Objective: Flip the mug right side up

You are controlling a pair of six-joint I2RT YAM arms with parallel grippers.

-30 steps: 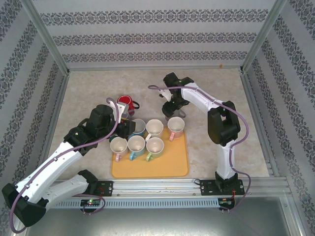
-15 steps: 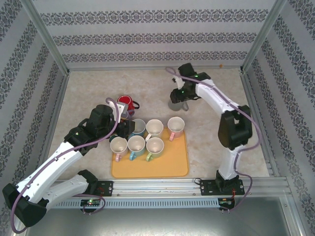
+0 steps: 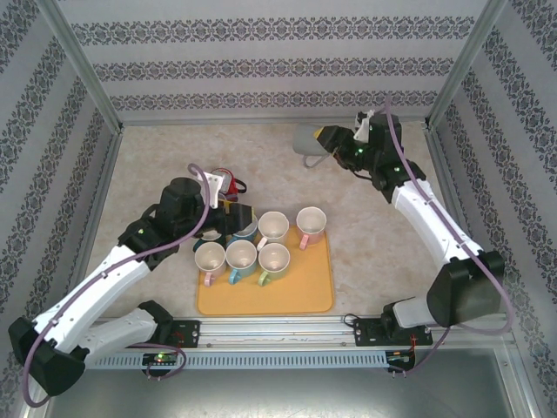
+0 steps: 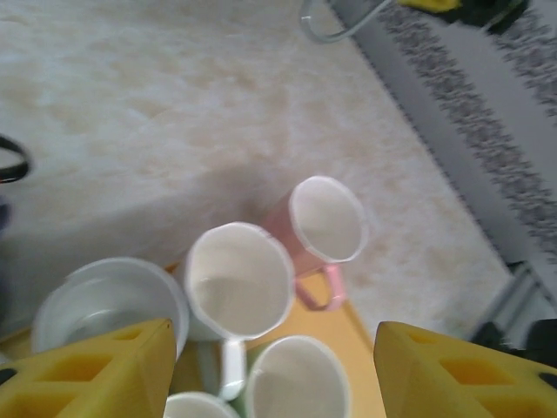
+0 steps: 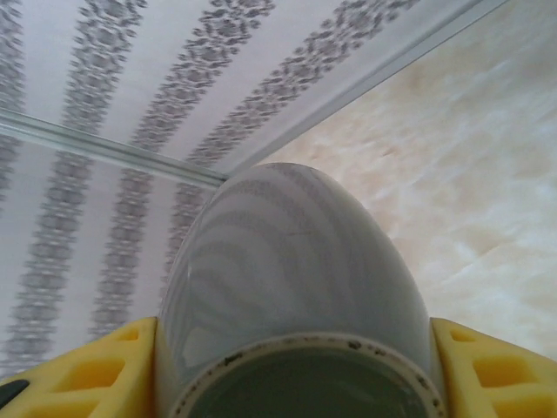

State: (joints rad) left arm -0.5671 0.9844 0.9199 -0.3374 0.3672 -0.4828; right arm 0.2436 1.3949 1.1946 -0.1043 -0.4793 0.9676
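One grey mug (image 3: 305,139) is clamped in the right pincer (image 3: 329,138) above the bench (image 3: 165,157). The left pincer (image 4: 271,366) is held apart over mugs (image 4: 239,279) on a tray (image 3: 306,292).

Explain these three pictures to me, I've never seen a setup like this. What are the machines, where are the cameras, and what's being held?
These are two robot arms bolted at a table's near edge. The wide picture looks down from above; the other two come from a camera on each wrist. An orange tray holds several upright mugs. The right pincer grips a grey mug near the back wall; its wrist camera shows that mug between yellow fingers. The left pincer hangs open above the tray's mugs.
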